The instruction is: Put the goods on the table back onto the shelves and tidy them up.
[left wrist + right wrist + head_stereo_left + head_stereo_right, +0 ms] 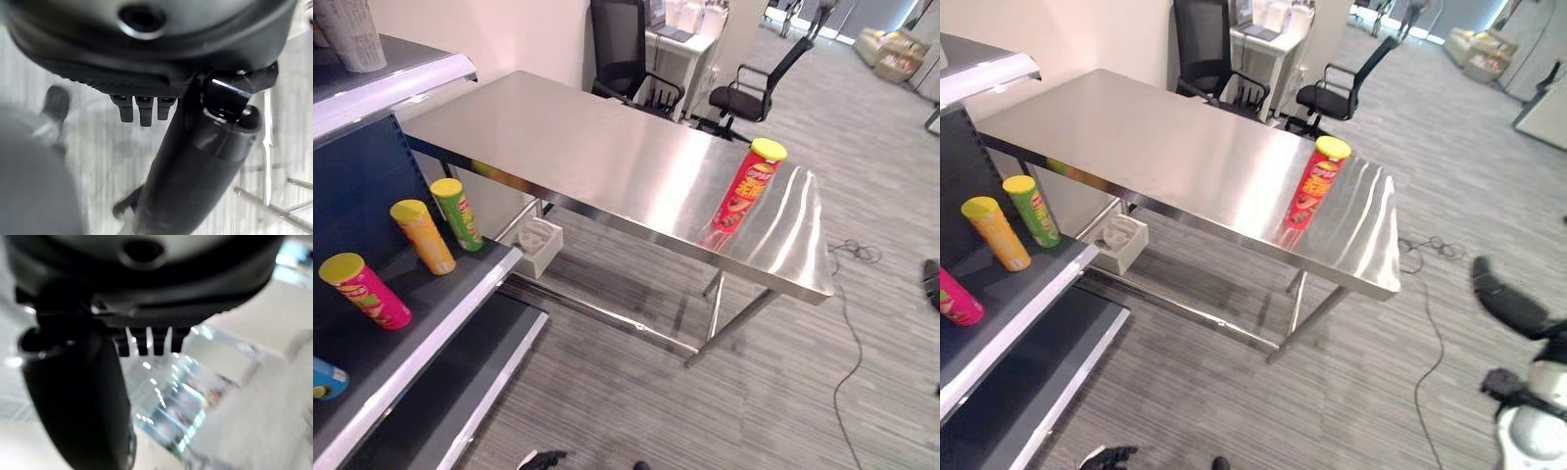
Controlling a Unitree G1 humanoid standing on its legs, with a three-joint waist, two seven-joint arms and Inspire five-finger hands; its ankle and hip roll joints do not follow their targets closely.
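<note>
Steel fills the middle of the scene: a long stainless-steel table [607, 157] on thin metal legs stands on grey striped carpet, its top bare except for one tall red crisp canister with a yellow lid [748, 184]. That canister stands upright near the table's right end, well apart from the shelves.

At the left stands a dark blue shelving unit with white-edged shelves [460, 308]. On its middle shelf three more canisters stand in a loose row, each standing upright: a green canister with a yellow lid [458, 213] nearest the table, an orange canister with a yellow lid [423, 236] just beside it, and a pink-red canister with a yellow lid [364, 290] further along. A blue canister [327, 378] lies at the view's left edge, lower down.

Behind the table are two black office chairs [744, 93] and a white desk [680, 44]. A small white plastic tray [536, 245] sits under the table near the shelf.

The right hand [1508, 302] shows at the lower right of the right eye view, away from the table, holding nothing; in its wrist view the fingers [146, 345] are short stubs past the palm, and they are mostly spread. The left hand [142, 110] hangs over the carpet, and its fingers are equally spread.
</note>
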